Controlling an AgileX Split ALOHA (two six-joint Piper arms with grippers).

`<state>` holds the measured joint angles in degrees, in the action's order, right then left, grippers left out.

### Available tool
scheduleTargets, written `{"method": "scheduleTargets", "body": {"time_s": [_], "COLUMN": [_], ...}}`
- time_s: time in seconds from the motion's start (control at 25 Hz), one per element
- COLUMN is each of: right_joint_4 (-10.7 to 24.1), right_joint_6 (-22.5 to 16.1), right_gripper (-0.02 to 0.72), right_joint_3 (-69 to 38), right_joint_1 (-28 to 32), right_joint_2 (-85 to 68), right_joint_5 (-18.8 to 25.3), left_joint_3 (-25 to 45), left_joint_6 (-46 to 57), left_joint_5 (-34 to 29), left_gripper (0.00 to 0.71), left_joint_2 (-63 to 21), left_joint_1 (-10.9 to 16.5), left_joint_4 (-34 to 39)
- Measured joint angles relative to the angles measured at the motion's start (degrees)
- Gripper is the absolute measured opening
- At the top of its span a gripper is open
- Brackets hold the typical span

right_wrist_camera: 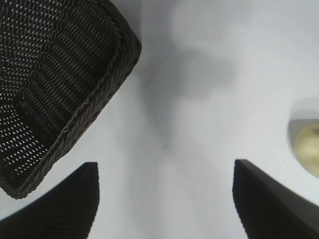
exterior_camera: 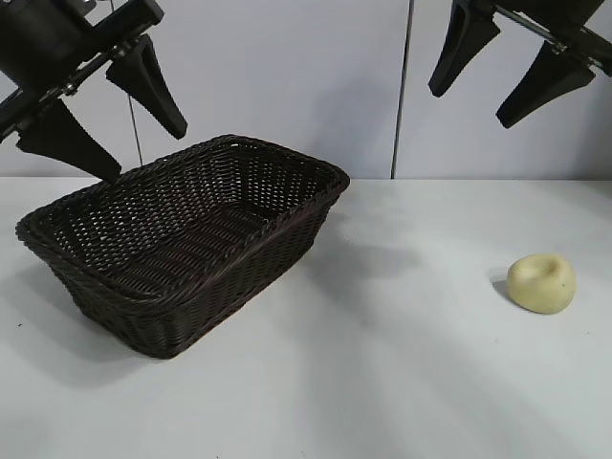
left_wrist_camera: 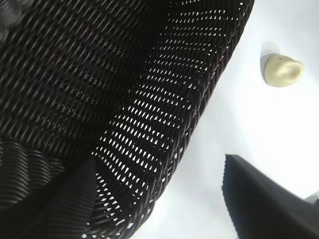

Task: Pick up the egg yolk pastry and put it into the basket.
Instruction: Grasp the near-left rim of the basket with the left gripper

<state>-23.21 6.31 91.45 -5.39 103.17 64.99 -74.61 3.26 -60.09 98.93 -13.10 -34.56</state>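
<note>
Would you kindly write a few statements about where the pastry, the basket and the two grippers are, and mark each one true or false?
1. The egg yolk pastry lies on the table, outside the basket. True.
2. The right gripper is shut on the pastry. False: it hangs open high above the table, holding nothing.
3. The left gripper is open above the basket's left end. True.
4. The basket holds a second pastry. False: nothing shows inside it.
5. The pastry touches the basket's rim. False: bare table separates them.
</note>
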Motion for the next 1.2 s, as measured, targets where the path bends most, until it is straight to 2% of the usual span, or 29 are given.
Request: {"method": "scheduleTargets", "body": {"time_s": [0.28,0.4,0.8,1.04,1.2], "right_joint_4": [0.00,0.00,0.00,0.00,0.00], "right_joint_6": [0.39,0.39,0.39,0.39,0.39], "right_gripper": [0.540,0.540,0.540,0.540,0.540], "right_joint_3": [0.00,0.00,0.00,0.00,0.00], "right_joint_1": [0.00,0.00,0.00,0.00,0.00], "right_joint_2": [0.00,0.00,0.00,0.00,0.00], "right_joint_5": [0.00,0.19,1.24,1.30,1.58], "left_joint_3": [0.56,0.56,7.39,10.80,12.20], "left_joint_6": [16.40,19.90,28.84,37.24,41.09], "left_joint_5": [0.83,1.72,3.94,10.72,12.43], "left_gripper": [0.512,0.512,0.512,0.512,0.512], "left_joint_2": [-4.83,-6.00,-6.54,-6.66,-6.66], "left_joint_1": [-4.77,-6.10,-6.44,-6.44,-6.44], "left_joint_4": [11.80,14.14,18.45,19.58,21.75]}}
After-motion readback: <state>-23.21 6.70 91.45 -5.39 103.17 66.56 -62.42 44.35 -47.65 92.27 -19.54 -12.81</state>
